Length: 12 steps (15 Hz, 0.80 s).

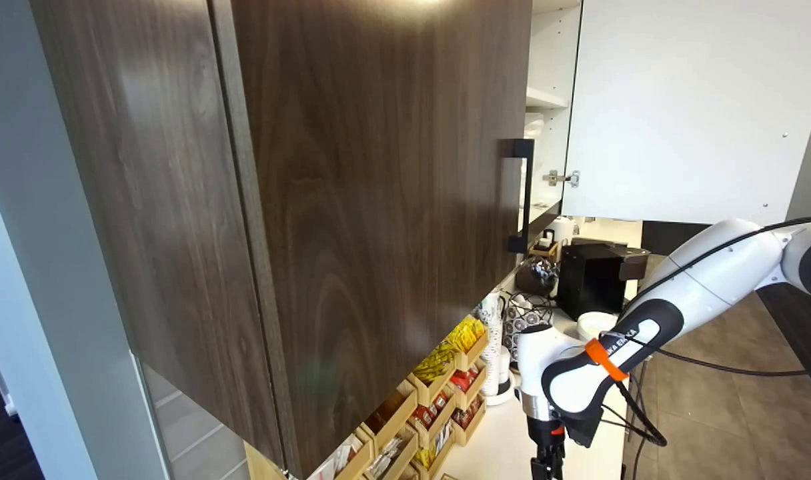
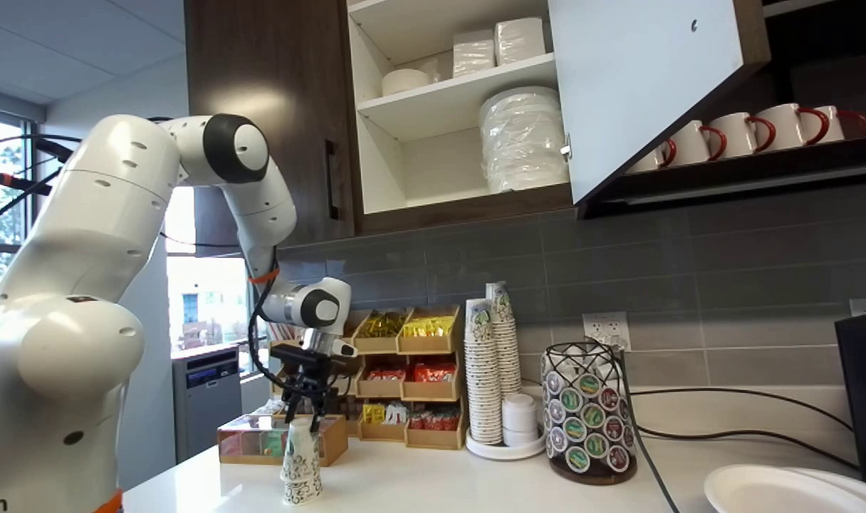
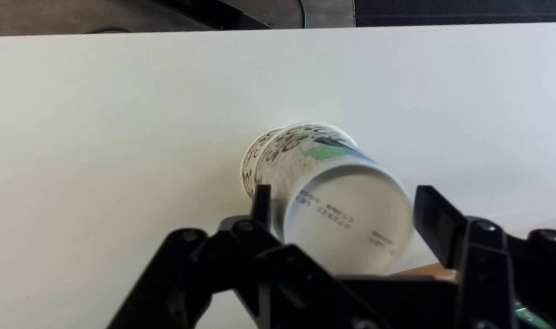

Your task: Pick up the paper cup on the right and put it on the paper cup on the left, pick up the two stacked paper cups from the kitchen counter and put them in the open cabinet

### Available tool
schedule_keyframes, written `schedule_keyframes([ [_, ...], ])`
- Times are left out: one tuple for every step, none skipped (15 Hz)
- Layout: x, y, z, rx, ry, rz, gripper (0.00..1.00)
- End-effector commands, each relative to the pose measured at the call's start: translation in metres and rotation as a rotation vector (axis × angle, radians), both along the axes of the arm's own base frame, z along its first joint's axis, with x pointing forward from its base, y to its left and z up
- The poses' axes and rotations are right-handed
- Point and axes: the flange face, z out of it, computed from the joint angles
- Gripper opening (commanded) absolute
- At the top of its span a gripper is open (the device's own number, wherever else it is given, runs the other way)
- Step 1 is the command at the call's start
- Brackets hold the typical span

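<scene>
We have the open cabinet (image 2: pixel 436 167) high above the gripper (image 3: pixel 343 202) and the kitchen counter (image 2: pixel 411 484) below it. Directly under the gripper, the two stacked paper cups (image 2: pixel 302 459) stand mouth-down on the counter, the upper cup (image 3: pixel 337 196) between fingers (image 3: pixel 433 224) that are spread apart; whether either brushes it we cannot tell. A band of lower cup (image 2: pixel 305 493) shows beneath, so we judge the nesting may want finishing: let us widen the fingers evenly, tap the upper cup straight down, then reach lower and squeeze gently, so both cups lift together without buckling.
</scene>
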Motion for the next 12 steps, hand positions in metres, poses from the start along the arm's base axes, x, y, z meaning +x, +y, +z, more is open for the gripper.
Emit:
schedule_keyframes([
  [0.004, 0.002, -0.023, -0.008, -0.004, 0.002, 1.00],
  [0.004, 0.002, -0.030, -0.006, 0.002, -0.001, 1.00],
  [0.003, 0.003, -0.036, -0.001, 0.010, 0.003, 1.00],
  [0.001, 0.004, -0.043, 0.002, 0.022, 0.004, 1.00],
  [0.000, 0.004, -0.049, -0.002, 0.026, 0.005, 1.00],
  [0.000, 0.005, -0.054, 0.001, 0.034, 0.003, 1.00],
  [0.001, 0.005, -0.058, 0.000, 0.036, 0.003, 1.00],
  [0.001, 0.006, -0.060, 0.001, 0.039, 0.000, 1.00],
  [0.003, 0.006, -0.062, 0.005, 0.039, -0.007, 0.98],
  [0.005, 0.005, -0.064, 0.004, 0.035, -0.012, 0.74],
  [0.007, 0.004, -0.066, -0.004, 0.022, -0.017, 0.73],
  [0.012, -0.001, -0.066, -0.008, 0.007, -0.029, 0.71],
])
